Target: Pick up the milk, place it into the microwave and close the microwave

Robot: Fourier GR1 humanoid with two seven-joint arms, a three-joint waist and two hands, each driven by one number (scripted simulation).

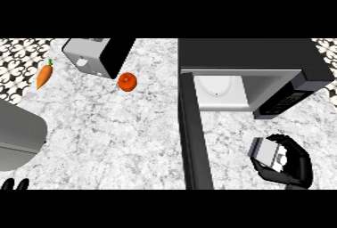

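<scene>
Lower right of frame: right hand (pixel 289 162) is curled round the milk (pixel 265 150). The open microwave (pixel 263 53) cavity is found straight up-frame, its door (pixel 194 133) swung out leftward. Left hand (pixel 14 184) is rested lower left, fingers straight, farther off.

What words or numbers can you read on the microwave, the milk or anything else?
No text can be read anywhere.
Control panel of the microwave: pale marks on the buttons, too small to read.
Milk in the right hand: no lettering shows.
Toaster: no lettering shows.
</scene>
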